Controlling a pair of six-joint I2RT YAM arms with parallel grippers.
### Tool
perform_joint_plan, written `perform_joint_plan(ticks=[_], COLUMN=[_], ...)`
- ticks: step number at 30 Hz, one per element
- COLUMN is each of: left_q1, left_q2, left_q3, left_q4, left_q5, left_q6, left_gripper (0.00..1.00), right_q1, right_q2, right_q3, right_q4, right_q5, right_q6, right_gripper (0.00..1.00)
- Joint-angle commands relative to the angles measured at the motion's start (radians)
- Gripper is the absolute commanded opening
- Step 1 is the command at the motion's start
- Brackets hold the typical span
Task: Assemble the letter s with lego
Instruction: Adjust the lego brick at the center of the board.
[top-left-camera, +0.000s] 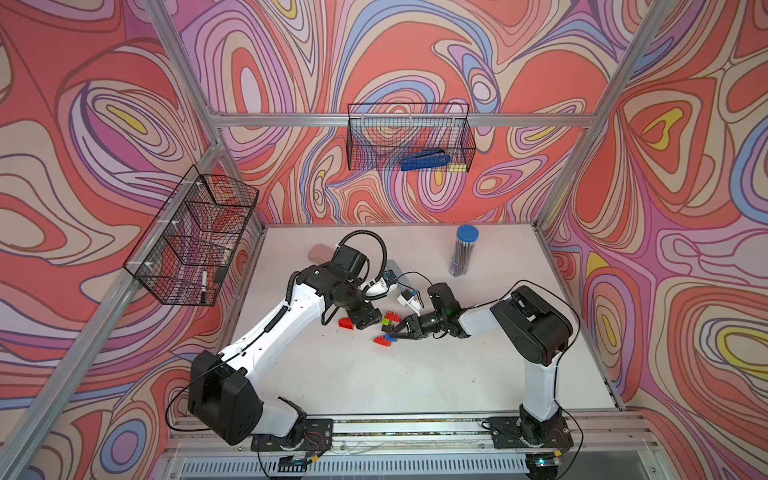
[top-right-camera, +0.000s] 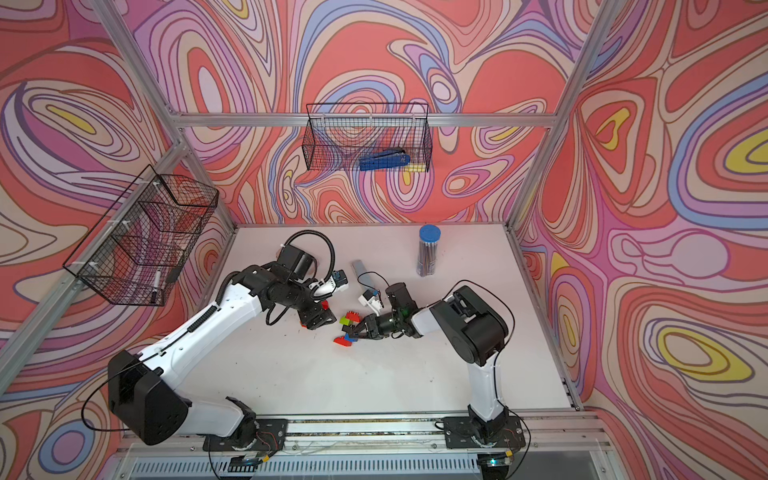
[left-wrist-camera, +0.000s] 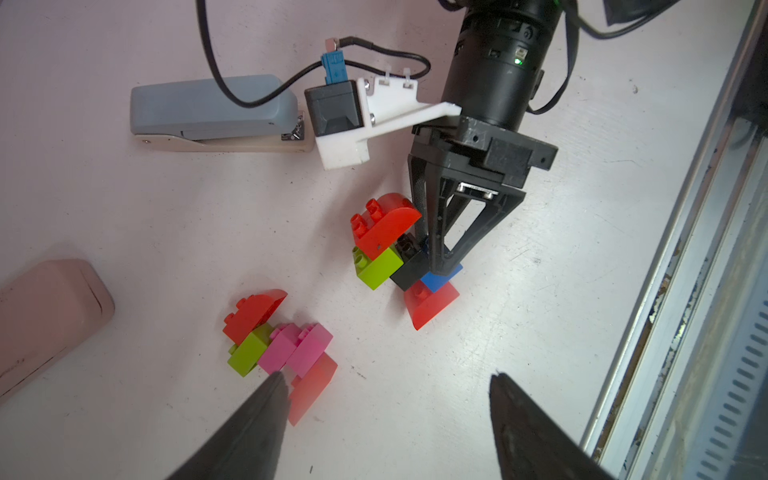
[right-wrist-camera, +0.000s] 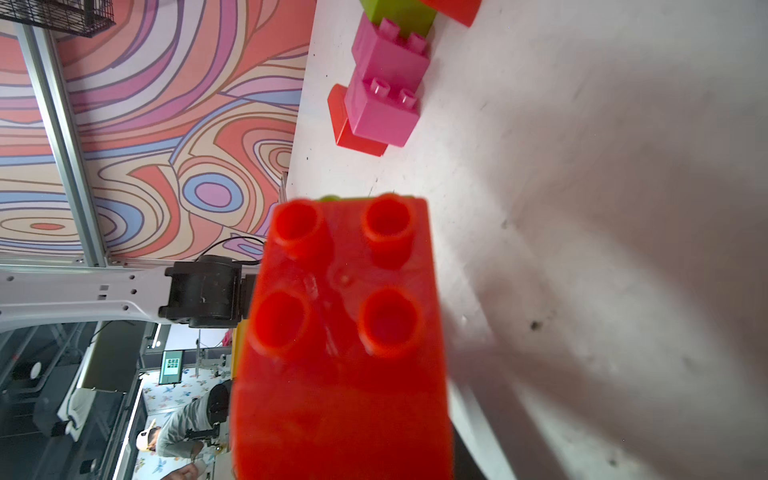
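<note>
Two chains of lego, five bricks apiece, are what I have to join, and the coming move turns on how they lie against each other. My right gripper (left-wrist-camera: 440, 257) is clamped on the held chain (left-wrist-camera: 384, 232). Its jaws pinch the black and blue bricks in the middle, with a lime and a curved red brick at one end and a red slope at the other. Whether that chain rests on the table (left-wrist-camera: 166, 208) or hangs just clear of it, I cannot tell.

My left gripper (left-wrist-camera: 386, 376) is spread wide and grasps nothing. The loose chain (left-wrist-camera: 286, 345) is made of a curved red brick, a lime one, two pink ones and a red slope, and it lies flat on the table. It sits outside my left fingers rather than between them. One fingertip (left-wrist-camera: 270, 399) looks close to its pink bricks but is well above them, and the gap between the fingers faces bare table between the two chains.

Both long axes run roughly parallel, and the chains are near each other but apart. My left arm is clearly the nearer one to the loose chain, and my right is occupied. I judge that the left must sidestep toward the loose chain and straddle its narrow width before closing. As it stands, that fingertip is too high to shove the chain askew.
</note>
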Motion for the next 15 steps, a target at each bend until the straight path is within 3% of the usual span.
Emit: perform_joint_plan(ticks=[1,15], left_q1=[0.008,0.017], left_q2=[-0.012,0.014], left_q3=[-0.009,-0.004], left_q4=[-0.024,-0.027], left_q5=[0.026,0.034], left_q6=[-0.001,0.002], left_gripper=[0.78,0.78], right_q1=[0.000,-0.034], right_q2=[0.030,0.084], right_q3=[0.029,0.092], right_q4=[0.034,0.001], right_q5=[-0.057,-0.087], right_q6=[0.062,0.127], right_gripper=[0.24,0.28])
